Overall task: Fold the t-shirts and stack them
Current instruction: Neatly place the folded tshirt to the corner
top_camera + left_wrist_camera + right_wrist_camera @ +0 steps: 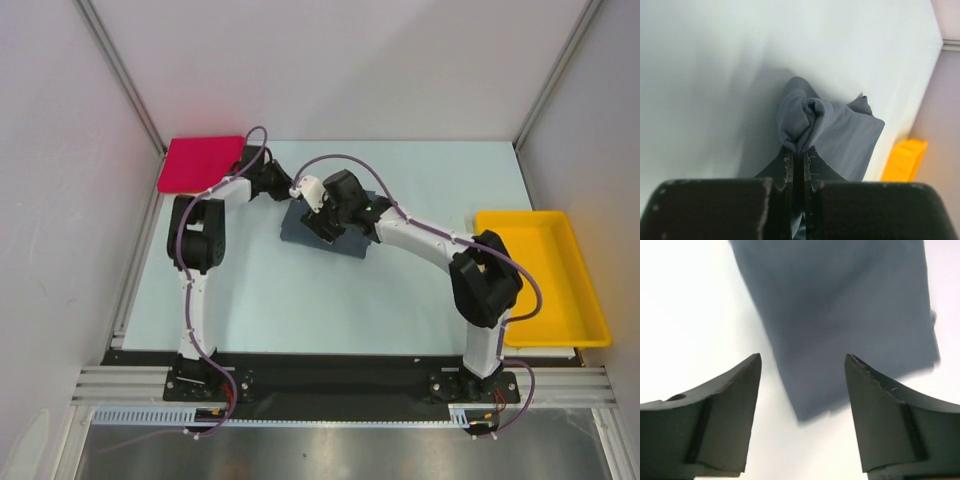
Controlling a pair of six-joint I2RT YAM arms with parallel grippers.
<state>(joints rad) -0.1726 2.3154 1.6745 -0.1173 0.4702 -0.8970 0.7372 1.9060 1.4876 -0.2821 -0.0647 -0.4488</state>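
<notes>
We see the slate-grey t-shirt [300, 232] lying folded mid-frame on the tabletop [300, 310], with the pinkish-red tray lying flat in the upper left of the top view. The left fingers [785, 167] are clamped on a bunched fold of the grey cloth. The right fingers [730, 395] stand apart over it, holding nothing, and a yellow tray [590, 325] sits at the right edge.
</notes>
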